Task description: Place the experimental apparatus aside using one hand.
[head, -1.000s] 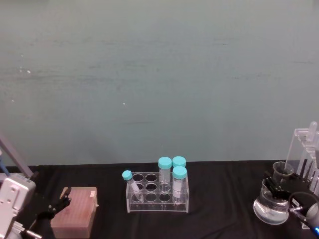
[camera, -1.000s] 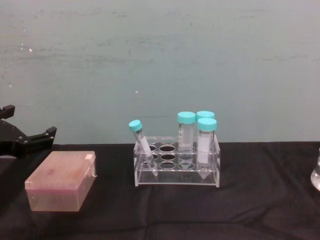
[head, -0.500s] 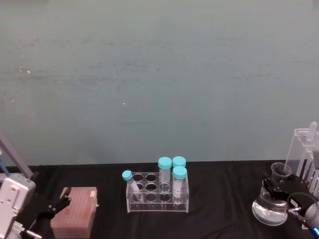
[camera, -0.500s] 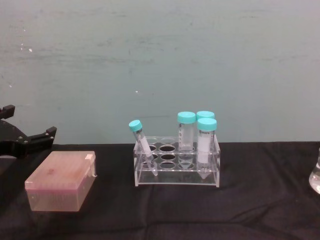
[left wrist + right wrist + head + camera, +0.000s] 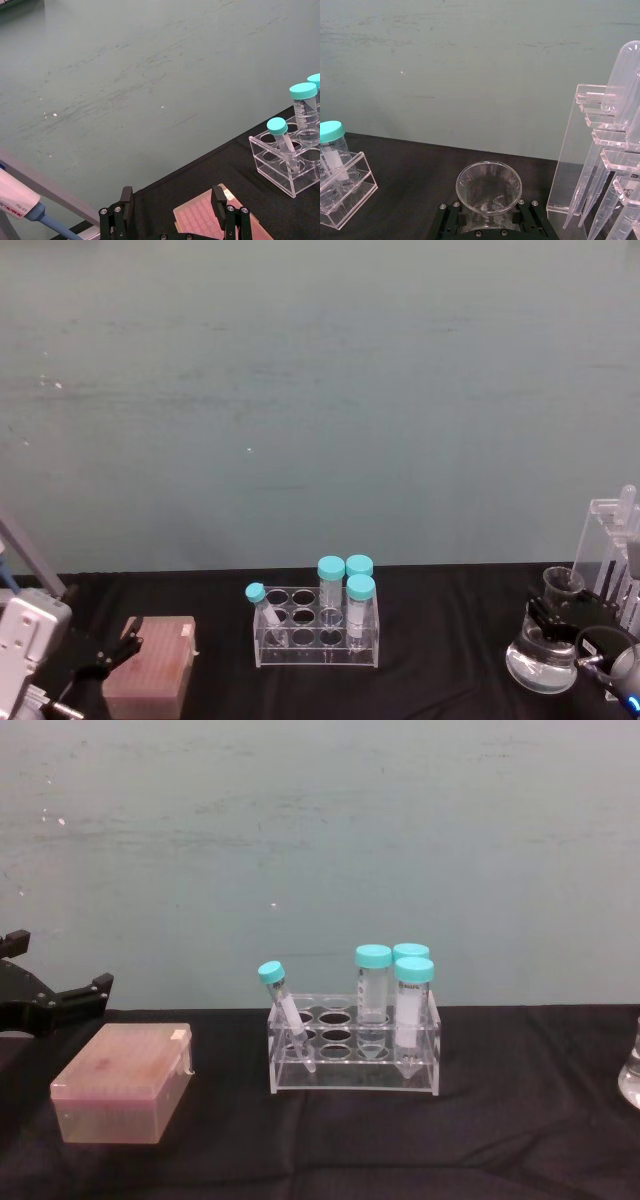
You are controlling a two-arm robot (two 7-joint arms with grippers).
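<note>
At the table's far right edge, the large clear glass conical flask (image 5: 541,665) holding clear liquid is seen standing on the black cloth (image 5: 450,640), with a tall clear acrylic stand of long test tubes (image 5: 615,550) beside it. The black two-fingered right gripper (image 5: 489,219) is set around the flask's neck, a finger on either side just below the open mouth; whether the fingers are pressed tight on the glass cannot be told. The carrying-aside step is judged to be in hand, near its end. Next, a clean release and withdrawal is called for, clear of flask and stand. Mid-table, a clear rack of teal-capped tubes (image 5: 316,625) is seen. At the left, the left gripper (image 5: 172,212) is parked with fingers apart by a pink tip box (image 5: 150,665).
</note>
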